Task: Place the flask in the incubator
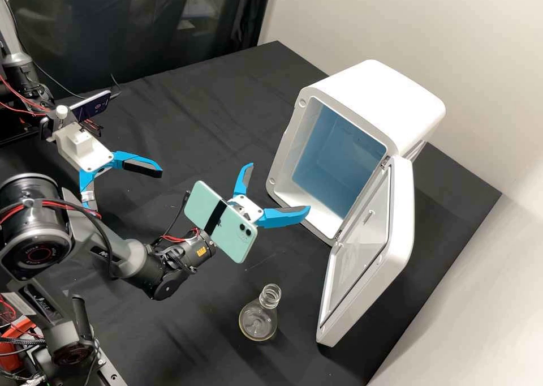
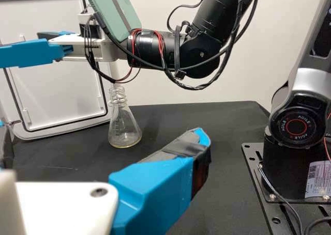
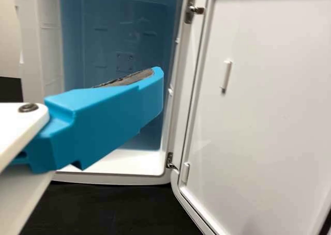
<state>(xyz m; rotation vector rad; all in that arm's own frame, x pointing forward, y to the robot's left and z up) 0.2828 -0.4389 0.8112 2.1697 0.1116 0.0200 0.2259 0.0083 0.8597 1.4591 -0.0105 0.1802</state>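
Both my jaws are spread, nothing in them. Right gripper [image 1: 280, 186] hangs in the air just left of the incubator [image 1: 373, 91] mouth, pointed into its blue inside; a mint phone [image 1: 223, 222] is strapped on that wrist. Left gripper [image 1: 125, 191] is well off to the left above the bench [image 1: 198, 108], facing across at the flask [image 1: 259, 318]. Flask is clear glass, upright on the bench at the near side, just left of the open door [image 1: 367, 244], apart from it. Door hinged on the right, swung out toward near. Both grippers well apart from the flask
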